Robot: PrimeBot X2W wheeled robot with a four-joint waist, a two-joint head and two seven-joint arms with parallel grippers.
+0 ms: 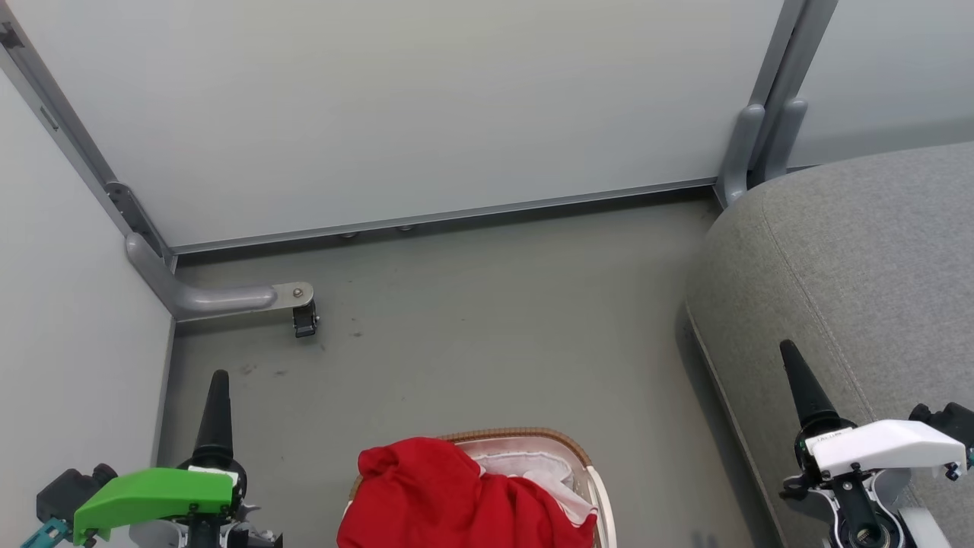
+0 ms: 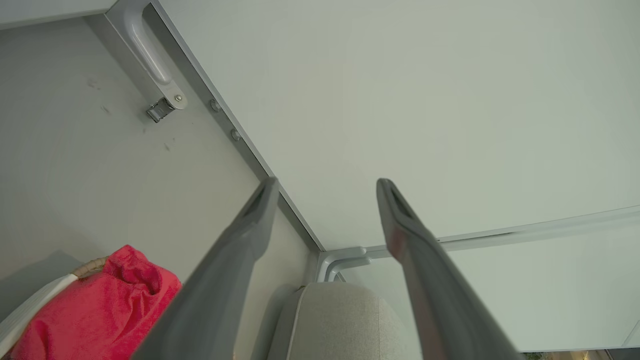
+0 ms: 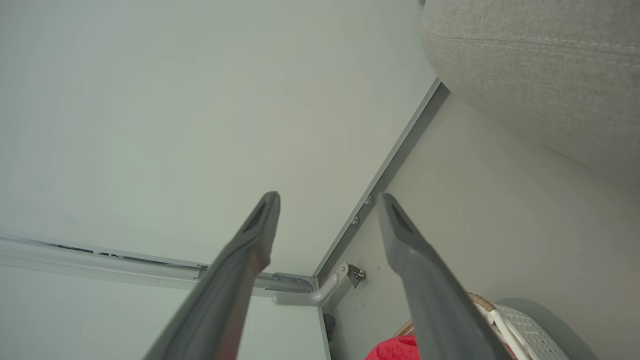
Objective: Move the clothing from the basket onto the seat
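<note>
Left gripper (image 2: 325,185): jaws spread wide in its wrist view, nothing between them. In the head view it sits at lower left under a green cover (image 1: 152,495). Right gripper (image 3: 328,197): likewise wide apart and empty. It sits at lower right of the head view under a white cover (image 1: 883,445), seen against the grey fabric of the seat (image 1: 860,266).

Between the two, bottom centre of the head view: clothing (image 1: 449,495), bright red, heaped in the basket (image 1: 559,441) and covering its left rim. White cloth lining (image 1: 533,463) shows to the right of the heap. Basket stands on the grey floor (image 1: 494,320), apart from the seat, which takes the right side of the frame.

Farther up, left of centre — small caster (image 1: 304,321) on a grey bracket. Beyond it, pale wall panels (image 1: 396,99) run across the top.
</note>
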